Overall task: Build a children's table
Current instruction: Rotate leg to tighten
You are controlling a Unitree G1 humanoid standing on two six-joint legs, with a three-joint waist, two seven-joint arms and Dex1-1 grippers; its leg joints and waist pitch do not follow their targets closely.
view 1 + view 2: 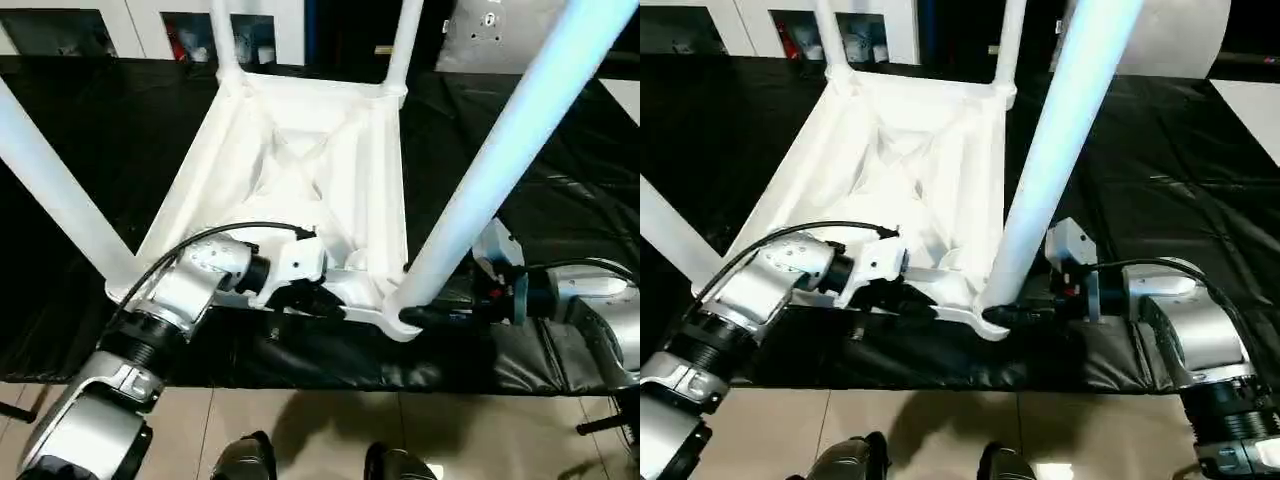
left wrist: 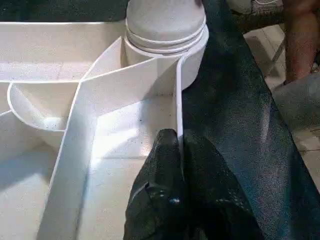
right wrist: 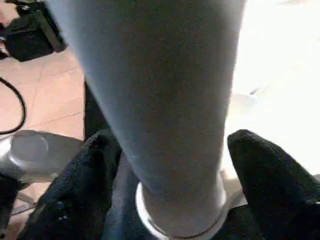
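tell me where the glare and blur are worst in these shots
Right wrist view: the tabletop behind the leg is blown out to plain white, and the leg is close, shaded and soft. Left eye view: the near right leg looks smeared and bluish. Left wrist view: the ribs are unevenly lit but fairly crisp.

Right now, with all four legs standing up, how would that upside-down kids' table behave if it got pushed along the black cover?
The children's table would probably slide as one stiff piece, given its ribbed underside. It looks light, hollow plastic. A push high on a leg may tilt it.
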